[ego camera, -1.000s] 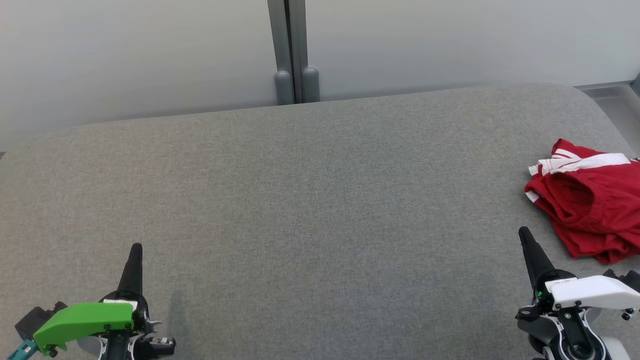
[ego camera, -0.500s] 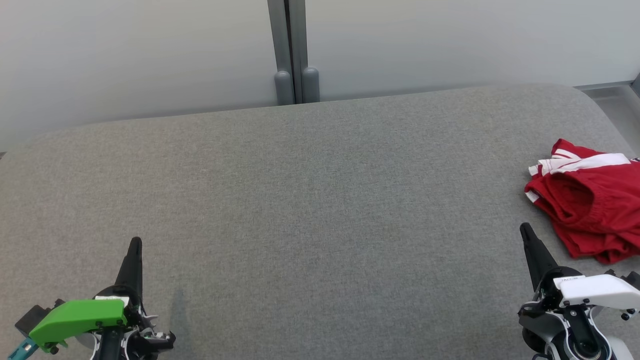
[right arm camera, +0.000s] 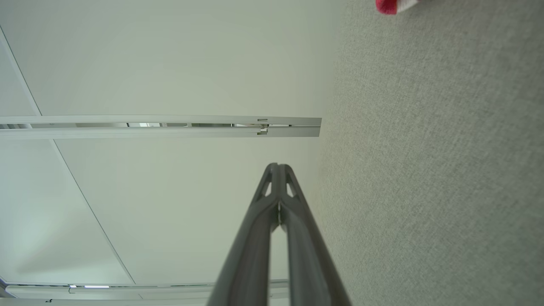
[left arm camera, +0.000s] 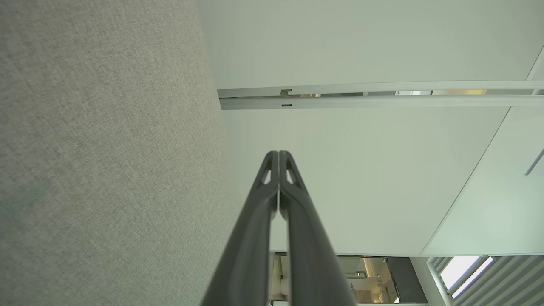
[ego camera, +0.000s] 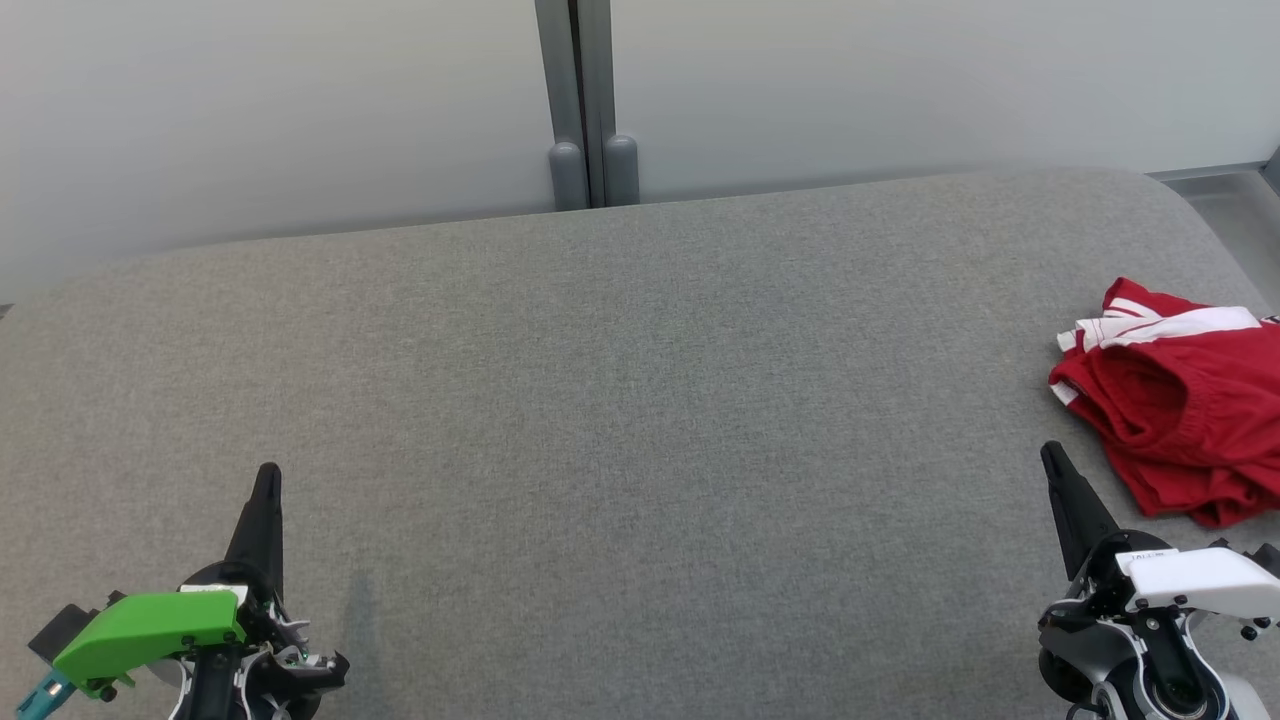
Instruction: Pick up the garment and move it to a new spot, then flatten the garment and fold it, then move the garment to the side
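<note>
Closest in, both arms sit low at the near edge. The left gripper [ego camera: 267, 485] is at the lower left under a green cover, and the right gripper [ego camera: 1054, 468] is at the lower right under a white one. Both are pinched fully together, tips meeting with nothing between them, pointing out over the grey surface [ego camera: 640, 420]. The wrist views agree: there's just grey cloth, wall and, in the right one, a corner of the red garment past the closed tips.

Further out, at the right edge, lies the garment [ego camera: 1185, 405], red with white trim. It's a loose, rumpled bundle partly cut off by the edge of the head view, just beyond the right gripper and not touching it. Behind everything there's a pale wall with a grey post [ego camera: 585, 110].

Which step is this? Honestly can't call it. A garment off to the side with both grippers empty fits a heap waiting to be grabbed, and it also fits a folded piece already parked at the side. If it does need more handling, the right arm is the nearer one, and its jaws would have to part before they could take any cloth.
</note>
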You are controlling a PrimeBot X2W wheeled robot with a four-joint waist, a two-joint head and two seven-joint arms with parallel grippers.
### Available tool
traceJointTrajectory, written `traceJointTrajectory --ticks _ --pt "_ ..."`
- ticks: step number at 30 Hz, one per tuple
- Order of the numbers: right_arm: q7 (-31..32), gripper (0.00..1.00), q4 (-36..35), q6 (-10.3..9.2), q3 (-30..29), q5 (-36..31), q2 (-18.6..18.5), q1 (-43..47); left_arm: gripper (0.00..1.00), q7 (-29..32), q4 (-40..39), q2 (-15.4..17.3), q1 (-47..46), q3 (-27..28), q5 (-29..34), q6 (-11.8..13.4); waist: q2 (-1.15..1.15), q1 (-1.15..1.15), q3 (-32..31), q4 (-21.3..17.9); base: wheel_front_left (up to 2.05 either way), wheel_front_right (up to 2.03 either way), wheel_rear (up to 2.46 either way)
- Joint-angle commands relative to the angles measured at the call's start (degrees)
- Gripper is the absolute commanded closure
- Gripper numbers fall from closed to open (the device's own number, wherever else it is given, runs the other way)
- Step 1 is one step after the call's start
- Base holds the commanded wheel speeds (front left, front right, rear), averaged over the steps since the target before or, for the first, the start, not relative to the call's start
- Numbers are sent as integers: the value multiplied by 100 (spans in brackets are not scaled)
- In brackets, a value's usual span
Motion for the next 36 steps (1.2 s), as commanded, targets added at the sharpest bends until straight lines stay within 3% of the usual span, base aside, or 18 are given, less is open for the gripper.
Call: traceJointTrajectory --ticks 1,36 --pt "8 100 -25 0 -13 18 -32 -38 100 22 -7 7 -54 15 -20 14 0 0 0 0 0 0 0" --pt "8 100 -24 0 -12 18 -32 -38 100 20 -7 7 -54 13 -20 14 0 0 0 0 0 0 0"
